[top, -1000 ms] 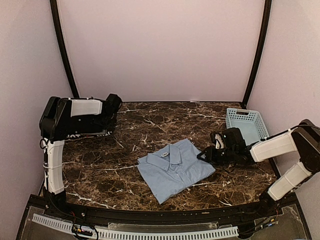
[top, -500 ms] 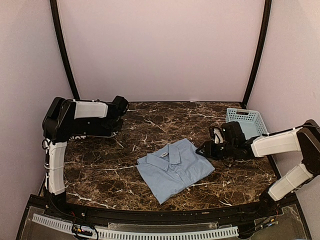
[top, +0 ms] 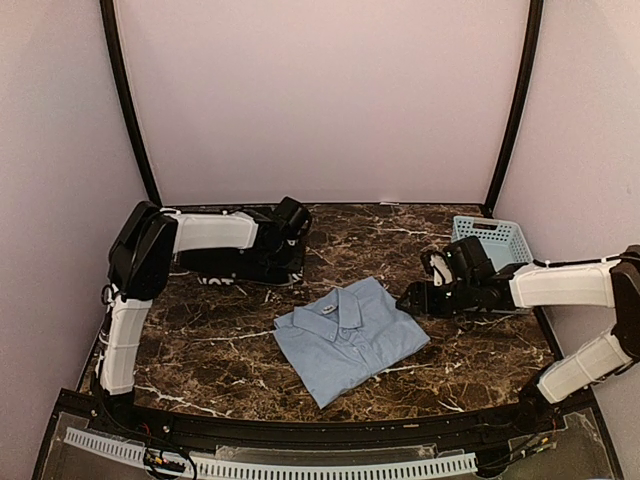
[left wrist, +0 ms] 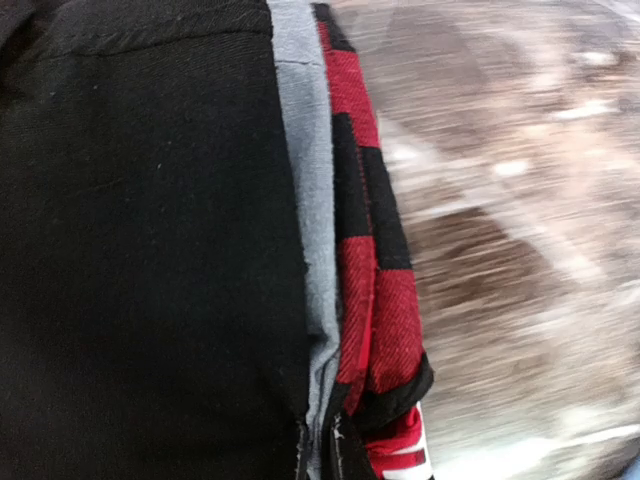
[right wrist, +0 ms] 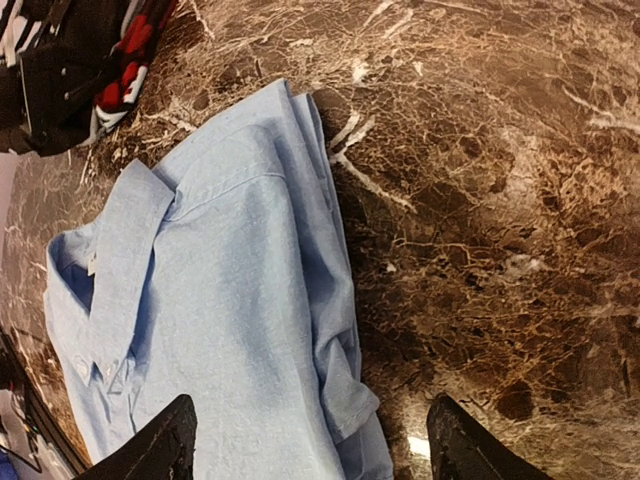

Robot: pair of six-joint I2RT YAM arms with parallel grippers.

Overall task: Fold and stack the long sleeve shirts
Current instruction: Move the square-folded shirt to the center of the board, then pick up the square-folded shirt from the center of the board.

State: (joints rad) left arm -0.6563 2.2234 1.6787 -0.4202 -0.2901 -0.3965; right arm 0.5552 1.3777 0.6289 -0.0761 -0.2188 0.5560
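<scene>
I see R gripper point(top: 408, 300) jaws released beside folded light-blue cloth shirt point(top: 345, 340); L gripper point(top: 290, 228) against black cloth shirt point(top: 235, 268), grip: can't tell.

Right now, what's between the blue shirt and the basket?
The right gripper, above bare marble. The top view shows it between the blue shirt and the basket.

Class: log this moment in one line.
light blue shirt: folded, mid-table | right pincer: open at its edge | black shirt: under left arm
</scene>
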